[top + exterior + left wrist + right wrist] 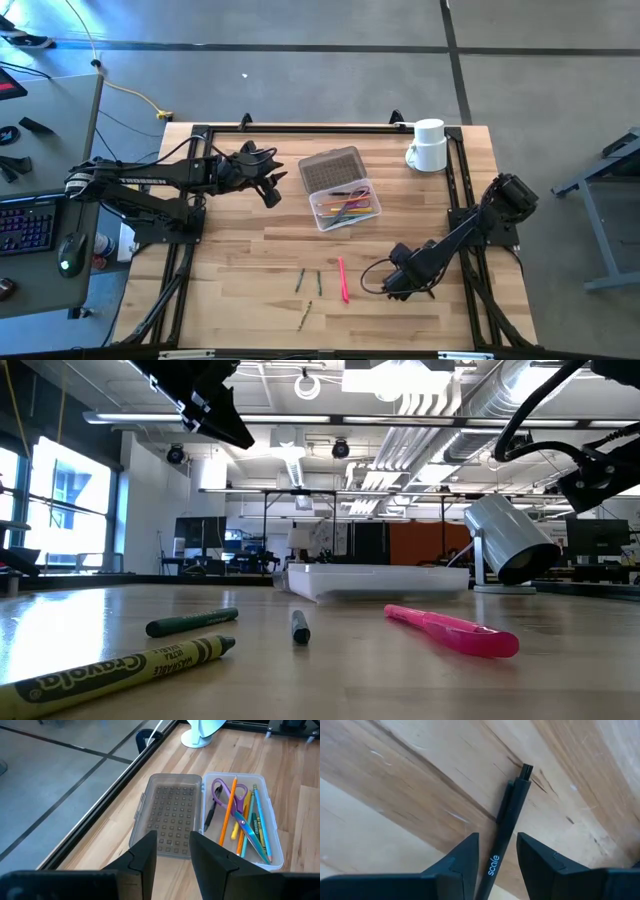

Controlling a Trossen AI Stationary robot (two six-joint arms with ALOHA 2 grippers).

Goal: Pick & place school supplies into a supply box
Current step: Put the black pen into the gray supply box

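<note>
Right wrist view: right gripper (497, 857) parted astride black pen (506, 827). Left gripper (172, 852) parted, empty, raised left of supply box (172, 812).

The worktop (240, 270) is pale wood in long planks, edged by a black frame. Lying on it toward the far side is the clear supply box (345, 205), its dotted lid (331, 168) folded flat beside it. A white lamp (429, 146) stands near the far right corner. Toward the near edge lie three dark green crayons (310, 283), one perhaps yellower, and just right of them a pink pen (343, 279). A black pen (506, 827) lies flat farther right.
</note>
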